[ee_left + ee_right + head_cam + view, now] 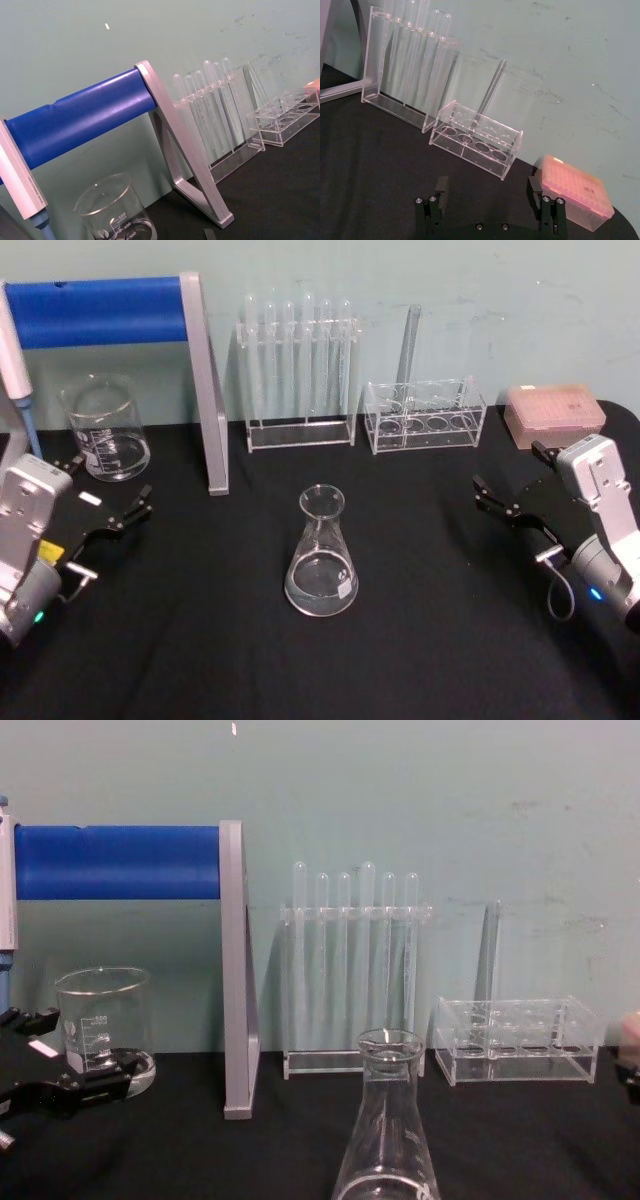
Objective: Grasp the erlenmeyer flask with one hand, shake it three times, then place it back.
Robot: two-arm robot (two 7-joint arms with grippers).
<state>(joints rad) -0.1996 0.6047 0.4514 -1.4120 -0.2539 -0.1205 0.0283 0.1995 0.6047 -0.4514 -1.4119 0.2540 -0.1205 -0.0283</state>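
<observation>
The black table [420, 640] carries all items. At its rear left stands a blue-barred stand [100, 310]. To the right of the stand, along the back wall, are a tall test-tube rack [298, 370], a low clear rack [425, 420] and a pink tip box [553, 412]. A graduated beaker [105, 430] is set under the blue bar.

The erlenmeyer flask [322, 555] stands upright near the table's centre, in front of the racks and well apart from both grippers. In the chest view its neck and rim [388, 1120] rise at the lower middle. No grasp is made. The grasp, the 3 shakes and the return are therefore judged to be still left, although a flask already returned would look the same.

The left gripper [105, 490] hovers low at the left, just in front of the beaker, with its jaws spread wide and nothing between them. The right gripper [508, 465] is held at the right edge, near the tip box. In the right wrist view its 2 fingers [441, 186] are seen wide apart and empty.
</observation>
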